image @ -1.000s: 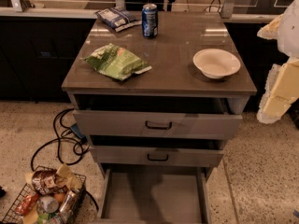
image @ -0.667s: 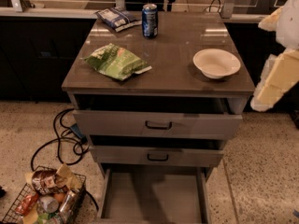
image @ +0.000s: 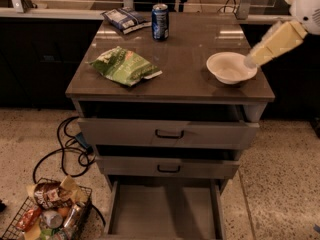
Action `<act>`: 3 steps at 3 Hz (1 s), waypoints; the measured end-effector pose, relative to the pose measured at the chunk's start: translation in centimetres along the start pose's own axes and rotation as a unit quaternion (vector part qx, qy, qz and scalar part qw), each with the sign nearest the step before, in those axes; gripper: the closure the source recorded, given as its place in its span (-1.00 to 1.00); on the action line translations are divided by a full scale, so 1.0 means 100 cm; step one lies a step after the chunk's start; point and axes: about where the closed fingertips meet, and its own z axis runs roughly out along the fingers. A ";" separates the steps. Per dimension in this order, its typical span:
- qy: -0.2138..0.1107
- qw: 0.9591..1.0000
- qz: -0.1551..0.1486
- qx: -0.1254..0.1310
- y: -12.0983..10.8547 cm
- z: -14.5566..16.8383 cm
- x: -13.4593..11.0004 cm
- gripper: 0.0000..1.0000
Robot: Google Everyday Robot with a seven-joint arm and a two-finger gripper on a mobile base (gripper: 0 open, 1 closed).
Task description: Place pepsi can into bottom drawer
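One step, the reach, seems in hand: the tool (wide open) hangs at the bowl, the pepsi can stands on the bench well to its left, and the bottom drawer lies open below, so next it should cross to the can.

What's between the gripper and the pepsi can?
In the camera view, the gripper hangs at the right rim of the white bowl; past it, only bare cabinet top reaches the pepsi can.
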 end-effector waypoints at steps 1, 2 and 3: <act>-0.112 0.993 0.043 0.024 -0.035 0.035 -0.038 -1.00; -0.204 0.975 0.086 0.035 -0.048 0.071 -0.070 -1.00; -0.259 0.957 0.116 0.064 -0.057 0.088 -0.093 -1.00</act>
